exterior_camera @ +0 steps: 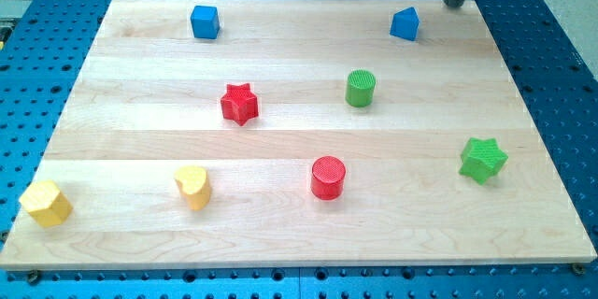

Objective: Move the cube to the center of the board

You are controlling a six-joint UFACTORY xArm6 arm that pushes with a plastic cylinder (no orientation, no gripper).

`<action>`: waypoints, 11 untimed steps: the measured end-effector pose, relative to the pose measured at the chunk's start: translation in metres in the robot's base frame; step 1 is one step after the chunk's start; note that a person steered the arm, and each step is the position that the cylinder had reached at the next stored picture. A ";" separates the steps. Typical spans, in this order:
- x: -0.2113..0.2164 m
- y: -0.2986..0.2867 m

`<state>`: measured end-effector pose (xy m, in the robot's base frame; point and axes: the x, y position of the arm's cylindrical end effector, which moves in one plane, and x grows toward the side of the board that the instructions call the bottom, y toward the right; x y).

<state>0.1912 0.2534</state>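
A blue cube (205, 21) sits near the top left of the wooden board (299, 234). My tip (455, 4) is at the board's top right edge, far to the right of the cube. It stands just up and right of a blue block with a peaked top (405, 24), apart from it.
A red star (239, 104) and a green cylinder (361, 88) lie around the board's middle. A red cylinder (328, 177) and a yellow heart-like block (193, 187) lie lower. A yellow hexagonal block (46, 204) is at bottom left. A green star (483, 160) is at right.
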 end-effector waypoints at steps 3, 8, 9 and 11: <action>0.003 -0.236; 0.083 -0.348; 0.127 -0.300; 0.107 -0.308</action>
